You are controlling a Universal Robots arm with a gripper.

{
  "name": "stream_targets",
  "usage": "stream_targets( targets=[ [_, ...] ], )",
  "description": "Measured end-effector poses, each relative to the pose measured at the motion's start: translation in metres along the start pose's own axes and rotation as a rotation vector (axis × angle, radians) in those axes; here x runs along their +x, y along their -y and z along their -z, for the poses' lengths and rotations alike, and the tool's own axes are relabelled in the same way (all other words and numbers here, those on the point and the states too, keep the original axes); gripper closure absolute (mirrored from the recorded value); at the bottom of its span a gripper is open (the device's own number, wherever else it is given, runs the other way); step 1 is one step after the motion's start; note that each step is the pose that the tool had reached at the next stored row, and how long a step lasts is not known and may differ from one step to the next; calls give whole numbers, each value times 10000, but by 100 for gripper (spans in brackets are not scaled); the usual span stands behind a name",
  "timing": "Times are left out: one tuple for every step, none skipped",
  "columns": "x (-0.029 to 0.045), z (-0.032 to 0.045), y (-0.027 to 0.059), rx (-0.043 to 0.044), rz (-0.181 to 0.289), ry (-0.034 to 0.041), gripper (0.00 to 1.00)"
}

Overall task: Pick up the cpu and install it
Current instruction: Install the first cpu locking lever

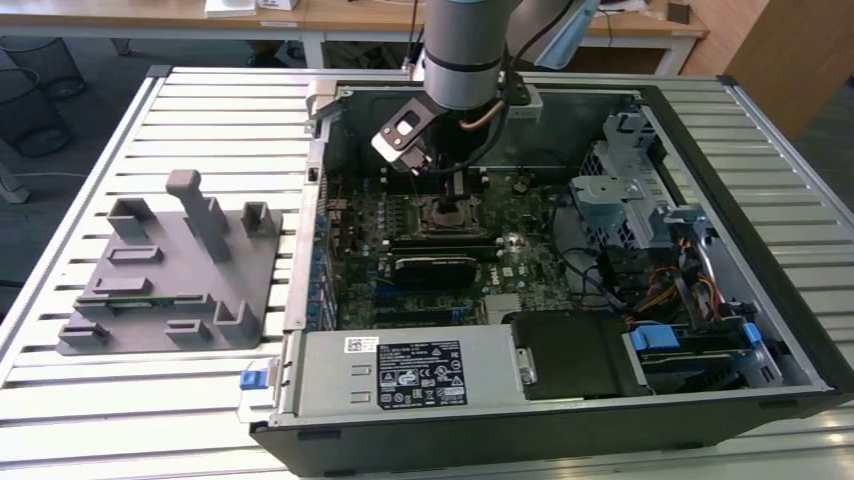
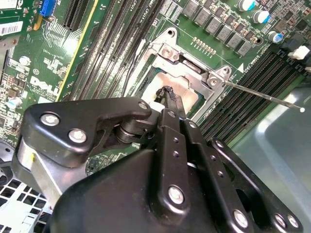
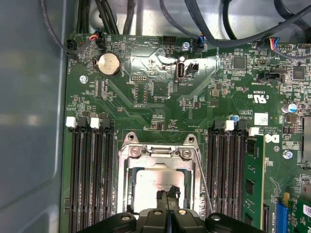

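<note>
The install step is judged to be in hand, at or near the placing. The small square cpu with a silvery-white metal top (image 3: 146, 189) is seen lying flat inside the square metal socket frame (image 3: 127, 160) on the green motherboard (image 1: 534, 250). The board sits within the open black computer case (image 1: 400, 440), which is set on the slatted metal bench (image 1: 200, 110).

The black claw (image 3: 168, 196) is poised directly over the chip. It is clenched, and nothing is seen between its tips; whether they touch the metal top cannot be told.

The thin wire lever (image 2: 262, 94) is seen standing out from the frame, so the socket is judged not yet locked. Whatever move follows is judged to call for a straight vertical path, since frame and lever lie close beside the tips. The grey plastic fixture with upright posts (image 1: 167, 270) is seen well apart on the bench.
</note>
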State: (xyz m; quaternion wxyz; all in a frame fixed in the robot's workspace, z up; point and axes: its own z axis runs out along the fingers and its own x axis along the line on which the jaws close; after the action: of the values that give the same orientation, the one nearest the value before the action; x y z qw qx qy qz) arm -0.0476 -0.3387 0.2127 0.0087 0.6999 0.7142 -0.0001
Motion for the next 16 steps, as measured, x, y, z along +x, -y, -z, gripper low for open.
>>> stream_targets(
  targets=[
    [0, 5, 0, 0, 0, 0, 89],
    [0, 8, 0, -1, 0, -1, 89],
    [0, 9, 0, -2, 0, -3, 89],
    [0, 9, 0, -3, 0, -4, 89],
    [0, 13, 0, 0, 0, 0, 89],
    [0, 16, 0, 0, 0, 1, 89],
    [0, 17, 0, 0, 0, 0, 89],
    [0, 18, 0, -1, 0, -2, 89],
    [0, 20, 0, 0, 0, -1, 89],
    [0, 20, 0, -1, 0, -2, 89],
    [0, 22, 0, 0, 0, 0, 89],
    [0, 24, 0, 1, 0, 1, 89],
    [-1, 28, 0, 1, 0, 2, 89],
    [-1, 32, 0, 1, 0, 2, 89],
    [-1, 36, 0, 0, 0, 0, 89],
    [-1, 41, 0, 0, 0, 1, 89]
  ],
)
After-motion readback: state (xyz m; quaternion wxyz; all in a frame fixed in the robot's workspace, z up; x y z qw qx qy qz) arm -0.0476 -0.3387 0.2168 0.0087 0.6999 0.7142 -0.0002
